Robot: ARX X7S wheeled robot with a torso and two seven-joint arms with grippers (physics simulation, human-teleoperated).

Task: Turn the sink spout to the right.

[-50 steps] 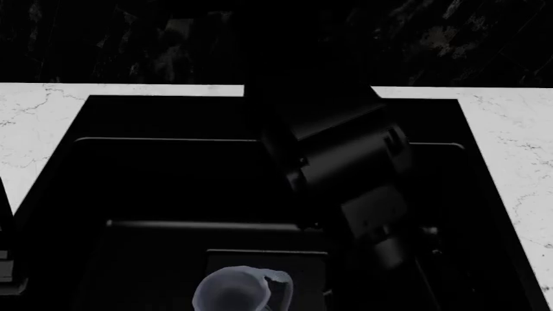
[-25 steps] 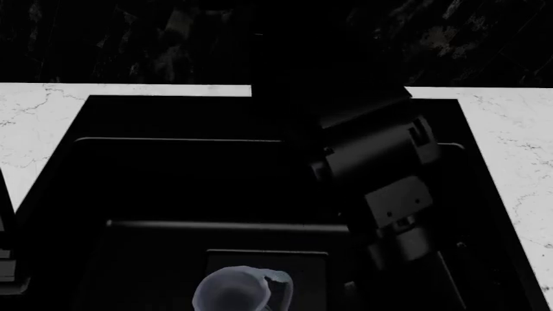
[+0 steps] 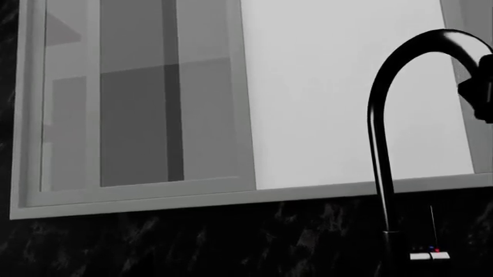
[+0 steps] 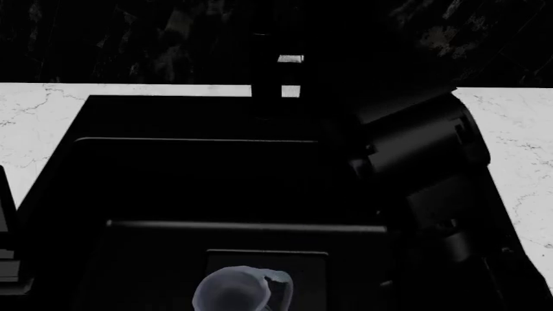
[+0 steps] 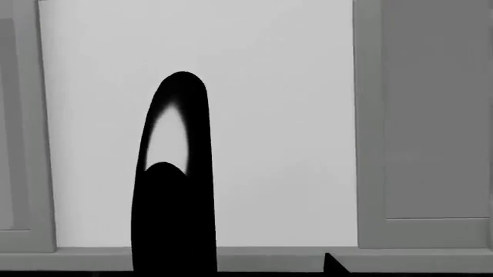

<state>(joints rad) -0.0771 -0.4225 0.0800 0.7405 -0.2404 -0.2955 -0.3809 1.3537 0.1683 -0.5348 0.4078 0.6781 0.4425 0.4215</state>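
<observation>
Head view shows the right arm (image 4: 423, 162) over the right side of the sink (image 4: 61, 162), the sink spout (image 4: 266, 81) rising at its far edge. Neither pincer's opening can be told. Judged step: approach; next, press the spout's arch rightward.

i see white marbled countertop (image 4: 35, 123) at nine and three o'clock, dark speckled backsplash (image 4: 129, 39) at twelve, and a grey-framed window (image 3: 138, 109) above it, brightly lit.

Grey pitcher (image 4: 233, 293) (near edge); window (image 3: 231, 104) behind.
</observation>
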